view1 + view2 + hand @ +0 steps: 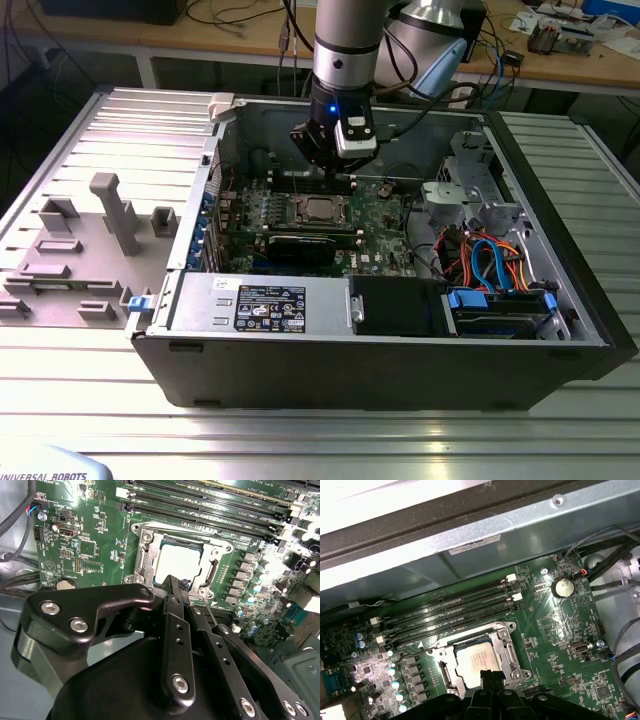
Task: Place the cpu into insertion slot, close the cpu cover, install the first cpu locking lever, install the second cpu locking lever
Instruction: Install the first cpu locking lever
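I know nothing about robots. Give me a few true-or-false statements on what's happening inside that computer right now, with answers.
1. The computer case lies open on its side. True.
2. The cpu cover stands raised. False: it lies flat, framing the cpu.
3. The gripper hangs over the coloured cables. False: it is at the cpu cover's edge.
4. The memory slots run alongside the cpu. True.

The motherboard [560, 630] is deep green, striped with long black memory slots [450, 612] tipped by white clips. The cpu [177, 562] has a pale silvery-grey top, the cpu cover [144, 559] is shiny silver, and the gripper [179, 582] is matte black. Blue and orange cables [490, 260] brighten the dark grey case [400, 370]; the table [300, 430] is ribbed silver.
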`<state>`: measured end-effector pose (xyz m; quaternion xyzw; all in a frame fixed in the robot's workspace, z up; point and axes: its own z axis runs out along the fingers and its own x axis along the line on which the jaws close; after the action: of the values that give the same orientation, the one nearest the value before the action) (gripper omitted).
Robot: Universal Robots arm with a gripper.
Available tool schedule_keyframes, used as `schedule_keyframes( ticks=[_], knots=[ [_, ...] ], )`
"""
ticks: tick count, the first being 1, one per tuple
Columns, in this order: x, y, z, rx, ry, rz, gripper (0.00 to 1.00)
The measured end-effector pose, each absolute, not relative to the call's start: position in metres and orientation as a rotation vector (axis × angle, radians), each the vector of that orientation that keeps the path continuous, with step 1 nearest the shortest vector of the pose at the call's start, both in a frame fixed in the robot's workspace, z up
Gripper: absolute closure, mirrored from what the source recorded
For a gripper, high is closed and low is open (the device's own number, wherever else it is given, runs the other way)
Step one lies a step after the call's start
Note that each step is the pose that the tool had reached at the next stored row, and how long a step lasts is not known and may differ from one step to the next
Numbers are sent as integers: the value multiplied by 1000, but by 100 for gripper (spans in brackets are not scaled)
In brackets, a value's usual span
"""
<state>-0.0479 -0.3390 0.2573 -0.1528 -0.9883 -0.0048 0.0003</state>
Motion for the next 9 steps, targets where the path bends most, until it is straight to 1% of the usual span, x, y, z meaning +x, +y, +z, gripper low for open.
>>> schedule_keyframes(
  ticks=[9],
  knots=[
    [-48, -339, 257, -426, -3112, -15, 89]
  ],
)
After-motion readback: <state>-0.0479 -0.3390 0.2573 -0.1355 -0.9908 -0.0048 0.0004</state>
